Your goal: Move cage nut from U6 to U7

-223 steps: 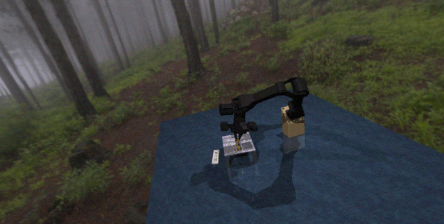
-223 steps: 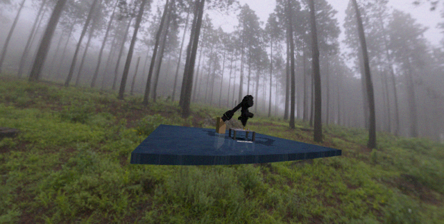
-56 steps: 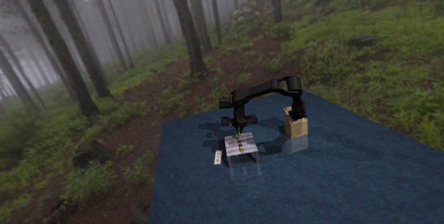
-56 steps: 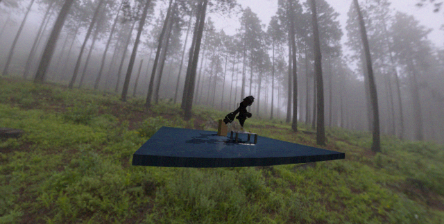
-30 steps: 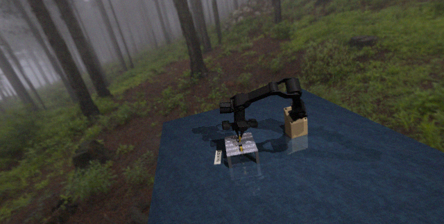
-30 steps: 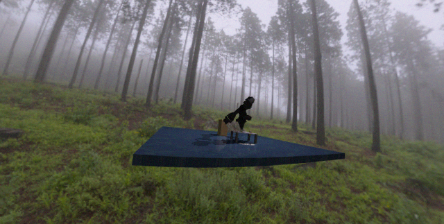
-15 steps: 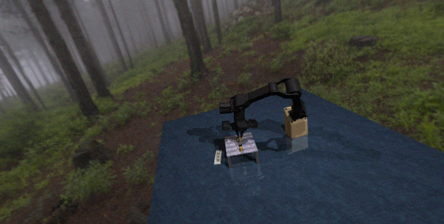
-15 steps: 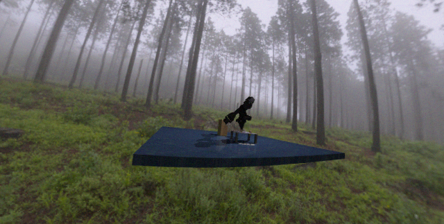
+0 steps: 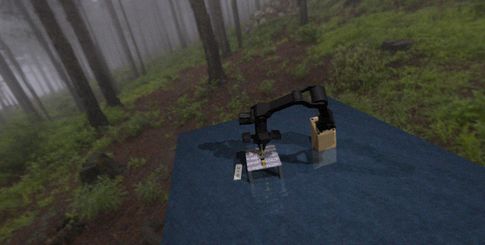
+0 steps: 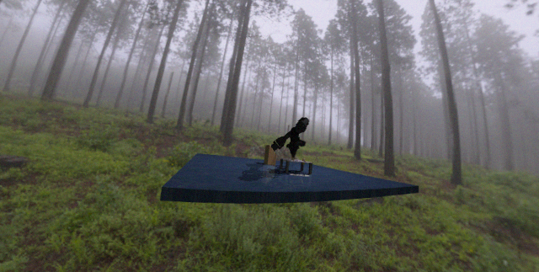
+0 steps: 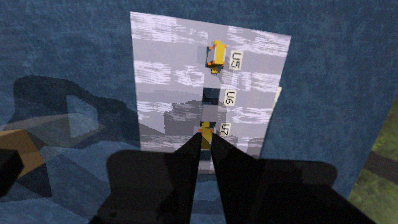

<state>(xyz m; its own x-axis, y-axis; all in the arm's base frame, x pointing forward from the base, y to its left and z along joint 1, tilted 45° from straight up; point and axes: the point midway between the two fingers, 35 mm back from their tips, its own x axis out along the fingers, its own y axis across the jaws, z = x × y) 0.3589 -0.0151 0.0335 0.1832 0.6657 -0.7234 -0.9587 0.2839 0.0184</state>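
The transfer of the cage nut [image 11: 206, 131] from U6 to U7 is shown part-way through. The nut is grasped between the fingertips of the claw [image 9: 262, 147] [image 10: 293, 157] [image 11: 205, 136] and is located at the U7 end of the rail plate [image 9: 273, 158] [image 11: 165, 55], beside the U7 label [image 11: 225, 130]. Extraction from U6 is complete: hole U6 [image 11: 210, 96] is seen dark and unoccupied in the wrist view, next to its own label. Carriage to the destination also appears to be achieved, since the nut overlaps the opening at U7, a dark edge of which is left visible.

The other nut [image 9: 264, 162] [image 11: 217, 54] is seated at U5, apart from the claw, and no sign of disturbance is evident. The plate is supported on legs above the blue tabletop [image 9: 212, 207] [image 10: 236, 188] [image 11: 330, 75].

Seating cannot be confirmed. Whether the nut is square in the hole, or still proud of it, is not resolved, and the spring wings are not discernible beneath the plate in any view. It is judged that final alignment and pressing-in are under way. Still to be accomplished are the clipping of both wings, if not already effected, the release of the nut, and the withdrawal of the claw without the nut being tilted or pulled out.
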